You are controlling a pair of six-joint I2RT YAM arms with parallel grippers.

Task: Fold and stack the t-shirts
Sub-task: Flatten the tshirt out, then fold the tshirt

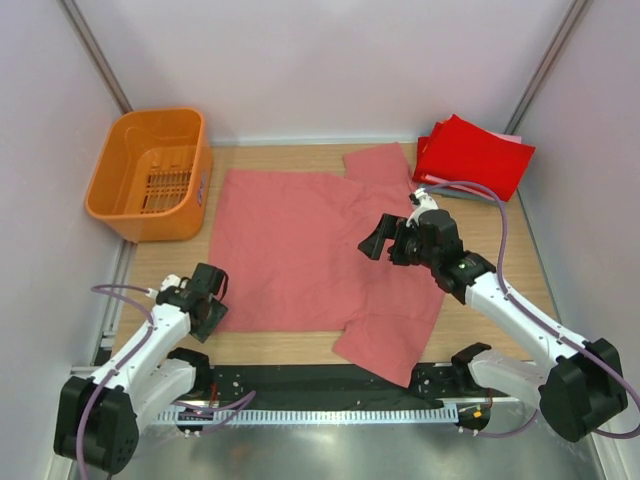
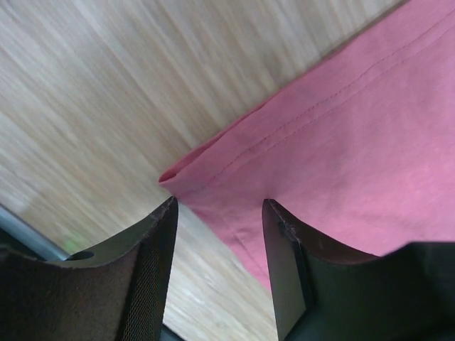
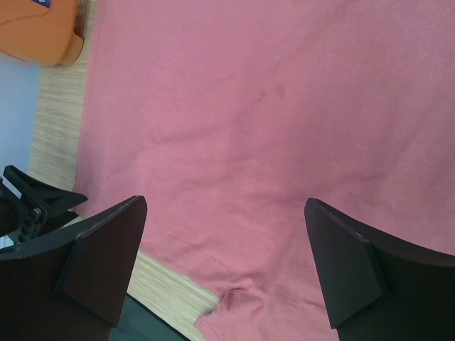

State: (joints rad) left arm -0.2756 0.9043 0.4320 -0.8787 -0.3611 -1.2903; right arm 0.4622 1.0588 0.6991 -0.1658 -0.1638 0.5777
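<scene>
My left fingers [image 2: 158, 245] stand part-spread astride the near-left hem corner of the salmon-pink t-shirt [image 1: 290, 240], which lies flat on the surface [image 1: 270, 348], while my right fingers [image 3: 106, 249] hang spread wide above its middle.

Plain salmon-pink cloth t-shirt [image 1: 290, 250]; bright red folded cloth shirt [image 1: 475, 155]; orange slotted plastic basket [image 1: 150, 175]; pale, wood-grained table [image 1: 280, 348].

Salmon-pink shirt [image 1: 290, 250]: matt cloth (stitched hem); table [image 1: 270, 347]: wood grain; basket [image 1: 150, 222]: smooth plastic.
</scene>
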